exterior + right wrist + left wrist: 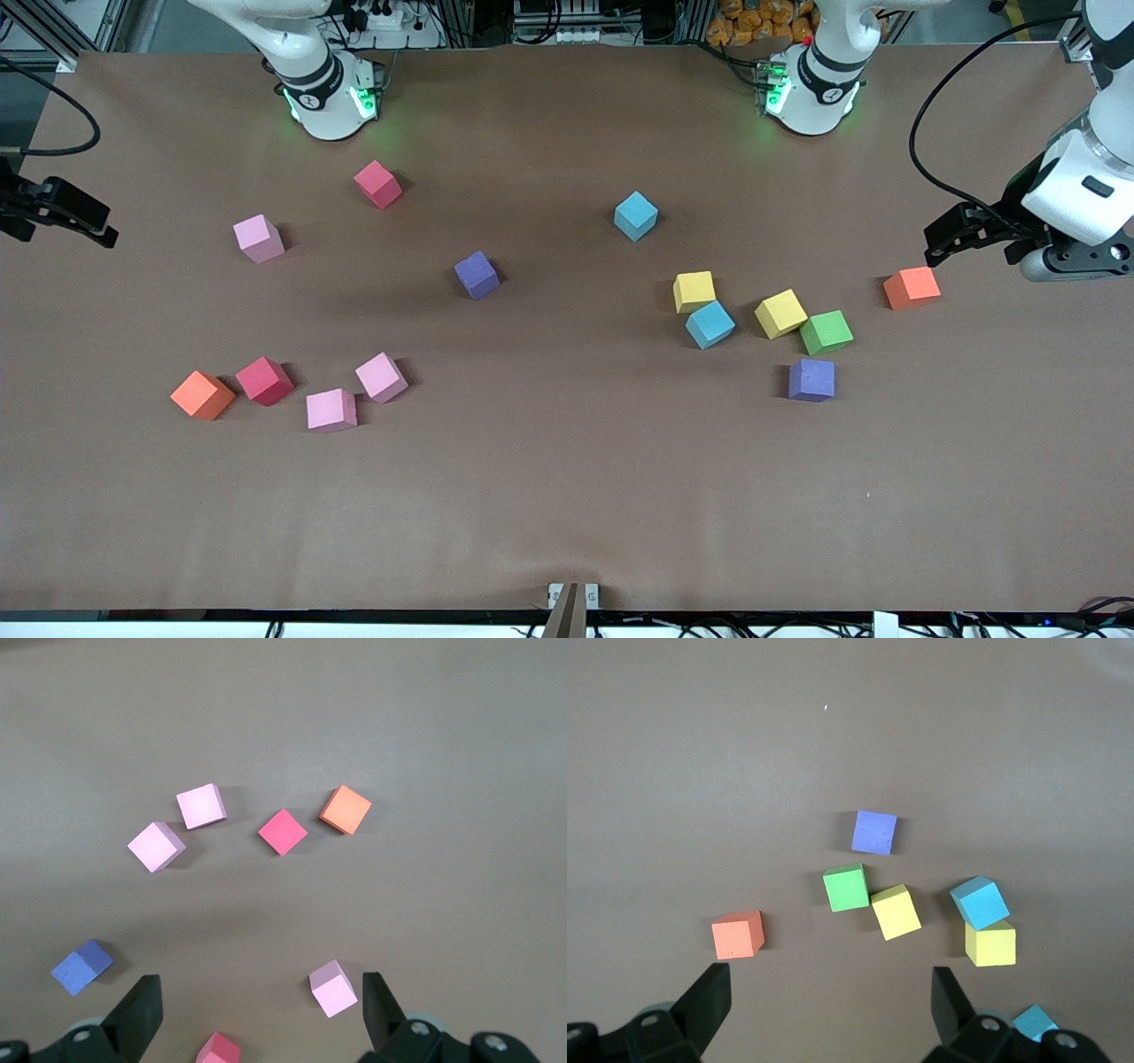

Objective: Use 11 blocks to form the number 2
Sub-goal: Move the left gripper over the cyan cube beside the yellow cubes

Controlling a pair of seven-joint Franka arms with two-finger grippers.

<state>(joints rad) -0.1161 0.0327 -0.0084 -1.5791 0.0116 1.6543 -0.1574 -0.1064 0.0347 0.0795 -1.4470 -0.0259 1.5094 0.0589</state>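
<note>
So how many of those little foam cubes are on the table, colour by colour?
Pink blocks: 3
Red blocks: 2
Orange blocks: 2
Purple blocks: 2
Light blue blocks: 2
Yellow blocks: 2
Green block: 1
Total: 14

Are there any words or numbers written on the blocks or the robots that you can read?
No readable text anywhere.
The blocks have plain faces.
The table is bare brown.
Small marks on the arm bases are too small to read.
</note>
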